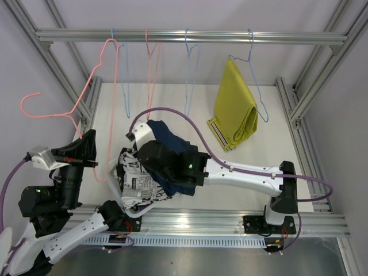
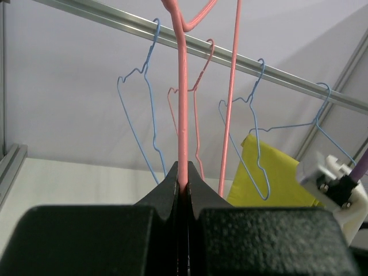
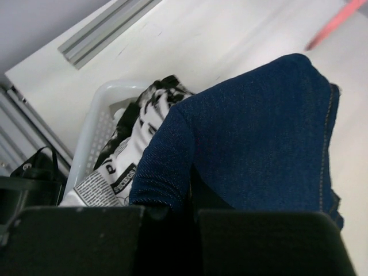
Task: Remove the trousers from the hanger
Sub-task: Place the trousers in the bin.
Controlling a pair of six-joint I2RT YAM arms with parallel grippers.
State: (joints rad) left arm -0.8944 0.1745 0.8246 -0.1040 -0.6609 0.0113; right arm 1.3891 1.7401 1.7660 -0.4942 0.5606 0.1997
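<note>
My left gripper [image 2: 183, 172] is shut on the wire of a bare pink hanger [image 2: 182, 86], which is held up off the rail with its hook free. The right gripper [image 3: 192, 201] is shut on the plain navy trousers [image 3: 259, 138], holding them [image 1: 169, 141] over a white basket [image 3: 95, 123]. In the basket lie white trousers with black print [image 3: 123, 167] and a black-and-white splotched pair [image 3: 161, 92]. Mustard yellow trousers [image 1: 236, 109] with a striped waistband hang folded over a blue hanger [image 1: 256, 86] at the right of the rail.
The metal rail [image 1: 190, 36] also carries another pink hanger [image 1: 152, 69] and two bare blue hangers [image 1: 123, 80] [image 1: 190, 75]. Aluminium frame posts [image 1: 299, 109] stand on both sides of the white table. A purple cable [image 1: 190, 123] arcs over the right arm.
</note>
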